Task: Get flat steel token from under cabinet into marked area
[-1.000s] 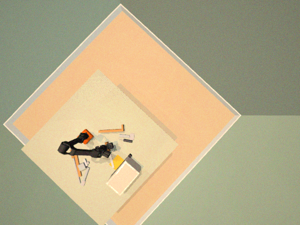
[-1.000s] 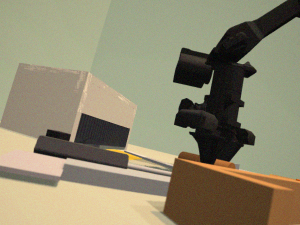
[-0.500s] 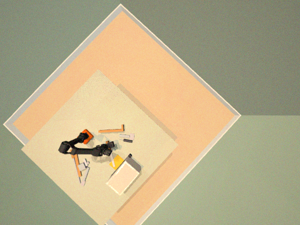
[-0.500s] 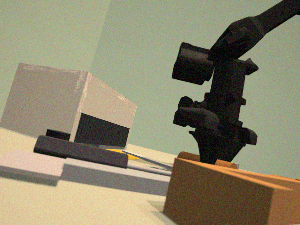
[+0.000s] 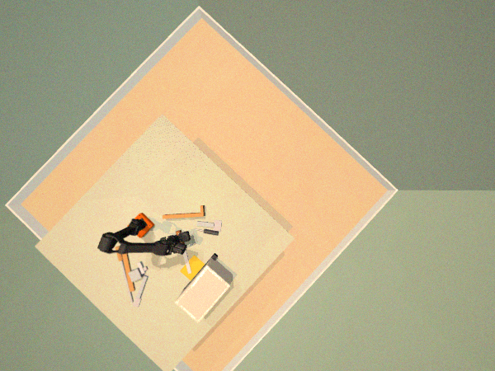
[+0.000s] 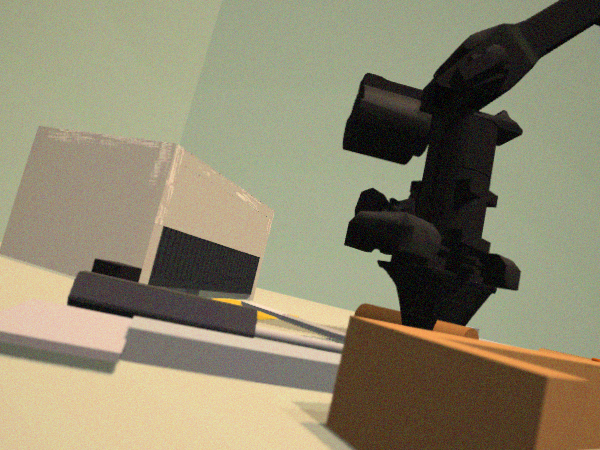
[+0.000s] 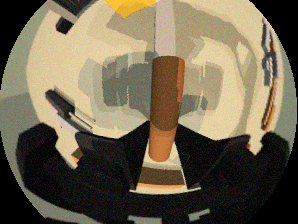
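A: What room is left at the cabinet (image 5: 204,292)?
B: Its front edge is met by the yellow marked area (image 5: 194,265), crossed by a grey blade.

A: And the arm?
B: It is stretched toward the cabinet; the gripper (image 7: 160,157) is clamped on an orange-handled rod (image 7: 164,106). The token cannot be seen.

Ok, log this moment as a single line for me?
gripper: shut on rod tool | rod tool: orange handle, pale shaft, tip over yellow marked area | cabinet: beyond tip | token: not visible
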`<state>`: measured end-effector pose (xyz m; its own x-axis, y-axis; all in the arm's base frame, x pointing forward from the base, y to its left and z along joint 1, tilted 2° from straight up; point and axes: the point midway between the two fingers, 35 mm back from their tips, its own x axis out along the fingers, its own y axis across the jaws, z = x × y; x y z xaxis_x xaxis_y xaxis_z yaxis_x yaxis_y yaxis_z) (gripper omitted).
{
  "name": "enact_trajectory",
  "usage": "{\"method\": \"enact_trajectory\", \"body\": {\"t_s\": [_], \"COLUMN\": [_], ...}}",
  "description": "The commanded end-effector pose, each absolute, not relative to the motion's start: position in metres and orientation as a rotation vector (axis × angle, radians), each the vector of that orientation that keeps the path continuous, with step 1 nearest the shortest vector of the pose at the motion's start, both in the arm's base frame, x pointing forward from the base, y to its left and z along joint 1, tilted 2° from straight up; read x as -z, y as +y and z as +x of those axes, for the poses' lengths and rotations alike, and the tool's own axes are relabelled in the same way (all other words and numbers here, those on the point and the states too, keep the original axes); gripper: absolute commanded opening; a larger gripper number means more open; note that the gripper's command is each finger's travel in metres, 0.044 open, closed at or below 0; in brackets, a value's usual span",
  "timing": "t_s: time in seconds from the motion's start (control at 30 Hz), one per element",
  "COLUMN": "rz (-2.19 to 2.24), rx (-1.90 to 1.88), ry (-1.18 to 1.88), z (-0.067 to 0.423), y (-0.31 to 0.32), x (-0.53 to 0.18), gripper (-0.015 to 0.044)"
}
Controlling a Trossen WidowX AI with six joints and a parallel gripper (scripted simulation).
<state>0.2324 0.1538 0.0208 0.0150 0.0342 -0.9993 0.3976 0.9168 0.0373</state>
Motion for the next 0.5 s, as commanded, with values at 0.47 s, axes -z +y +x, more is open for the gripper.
{"method": "enact_trajectory", "body": {"t_s": [0.47], "rz": [0.356], "rx": [0.281], "ry": [1.54], "z": [0.228], "y": [0.176], "x": [-0.023], "gripper": [0.0]}}
